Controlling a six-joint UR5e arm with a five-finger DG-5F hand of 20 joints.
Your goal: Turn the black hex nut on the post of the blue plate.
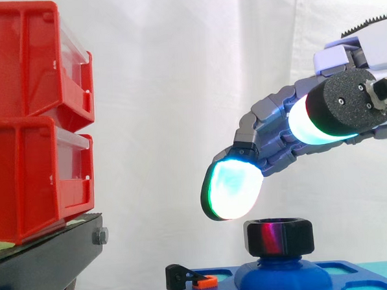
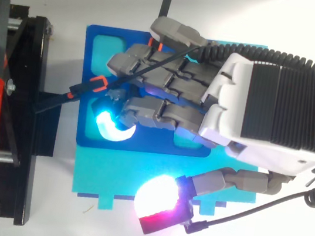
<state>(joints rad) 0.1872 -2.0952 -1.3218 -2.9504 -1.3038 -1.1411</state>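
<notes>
So right now the robot hand point(image 2: 266, 104) is hanging over the blue plate point(image 2: 84, 131) with its fingers stretched out and only loosely bent, not gripping anything. From the side, one glowing fingertip point(image 1: 231, 188) sits just above and a bit left of the black hex nut point(image 1: 279, 236), with a clear gap between them. The nut is on top of the rounded blue post point(image 1: 281, 275) in the middle of the plate. The thumb point(image 2: 156, 200) sticks out well off to the side, over the teal mat point(image 2: 107, 176) under the plate. Red bins point(image 1: 30, 121) are stacked on the black stand point(image 1: 44, 266) nearby.
</notes>
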